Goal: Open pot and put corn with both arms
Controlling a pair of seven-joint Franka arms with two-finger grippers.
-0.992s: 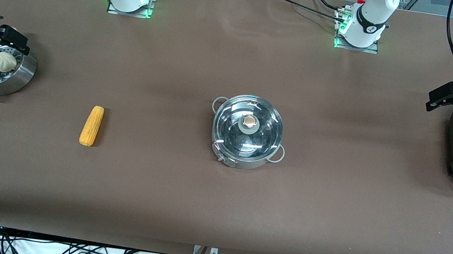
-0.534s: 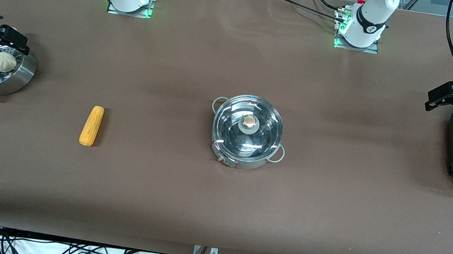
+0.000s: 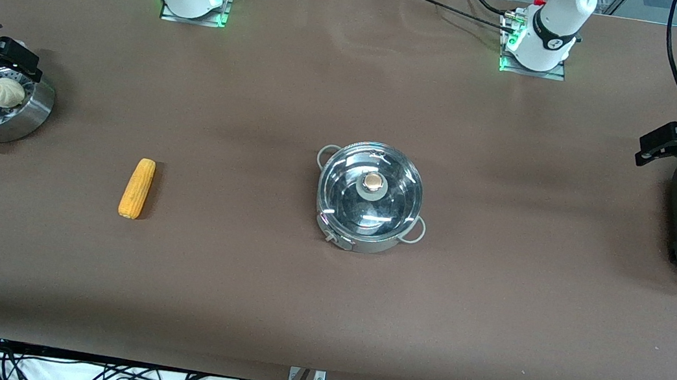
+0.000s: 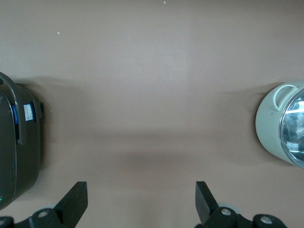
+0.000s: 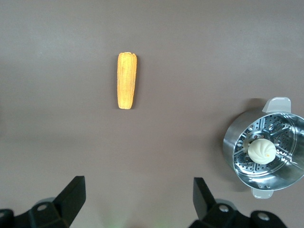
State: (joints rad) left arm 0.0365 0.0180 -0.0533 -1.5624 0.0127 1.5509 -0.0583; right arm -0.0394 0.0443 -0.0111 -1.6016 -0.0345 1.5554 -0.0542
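The pot (image 3: 369, 197) sits mid-table, glass lid (image 3: 370, 193) on. The corn (image 3: 136, 187) lies toward the right arm's end. The left gripper (image 4: 141, 202) and the right gripper (image 5: 139, 198) hang above the table, fingers apart.

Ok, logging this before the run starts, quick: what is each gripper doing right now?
Left gripper: open, holding nothing, over bare table.
Right gripper: open, holding nothing, over bare table.

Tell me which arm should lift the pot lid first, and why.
Left, probably. The left gripper, jaws open, hangs toward its own end of the table with the pot in its wrist view. The right gripper, also open, hangs near the corn, so it suits the cob.
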